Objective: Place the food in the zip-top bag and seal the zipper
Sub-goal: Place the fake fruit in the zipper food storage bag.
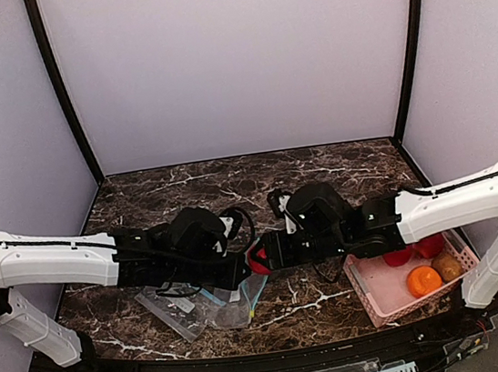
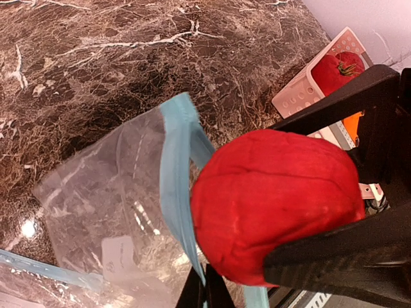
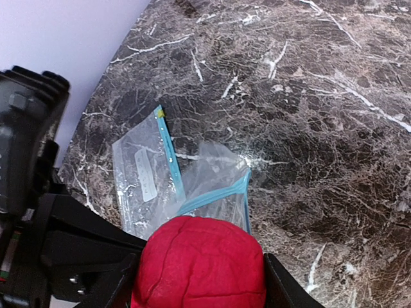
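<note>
red fruit (image 3: 199,260) clamped in right gripper (image 3: 202,289), over zip-top bag (image 3: 215,186), left gripper (image 2: 204,292) pinching rim

No legible writing; only a white label (image 3: 146,172) on the zip-top bag (image 3: 130,192), its print illegible.

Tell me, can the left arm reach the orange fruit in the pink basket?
Probably not: the right arm, holding a red fruit, lies across the way, and the left gripper seems to be pinching the bag.
</note>
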Robot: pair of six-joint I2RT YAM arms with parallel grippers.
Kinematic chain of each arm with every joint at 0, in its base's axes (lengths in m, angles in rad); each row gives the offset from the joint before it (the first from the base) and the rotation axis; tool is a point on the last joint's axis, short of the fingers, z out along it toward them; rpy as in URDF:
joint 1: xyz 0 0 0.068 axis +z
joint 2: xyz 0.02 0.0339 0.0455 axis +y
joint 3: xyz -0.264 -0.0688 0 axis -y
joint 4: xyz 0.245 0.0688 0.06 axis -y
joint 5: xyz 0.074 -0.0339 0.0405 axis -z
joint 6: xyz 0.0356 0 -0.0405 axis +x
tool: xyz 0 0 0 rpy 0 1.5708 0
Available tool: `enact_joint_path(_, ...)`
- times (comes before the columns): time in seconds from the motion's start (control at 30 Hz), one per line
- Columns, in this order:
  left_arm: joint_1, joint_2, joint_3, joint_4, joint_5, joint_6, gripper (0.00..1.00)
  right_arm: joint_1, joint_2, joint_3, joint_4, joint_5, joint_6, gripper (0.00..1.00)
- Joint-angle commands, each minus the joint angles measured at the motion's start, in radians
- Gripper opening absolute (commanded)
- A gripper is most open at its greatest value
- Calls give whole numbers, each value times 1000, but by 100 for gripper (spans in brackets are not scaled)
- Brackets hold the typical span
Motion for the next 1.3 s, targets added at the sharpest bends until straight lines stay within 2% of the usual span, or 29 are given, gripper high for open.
enact_joint_path(0.0,-5,-12,-2,64,26,-4,1,12,58,38,-28,3,-1,42)
enact_joint_path(0.4,-5,-5,4,85,47,10,1,13,90,50,-24,-17,-17,42)
enact_joint_path(0.57,-5,-6,4,116,70,20,1,11,79,19,33,-48,-12,42)
enact_joint_path(1.0,-5,-36,-37,191,127,23,1,-70,20,-103,266,-357,84,47)
enact_joint_path(1.27,-5,-43,-51,198,114,17,1,-83,9,-81,202,-435,93,54)
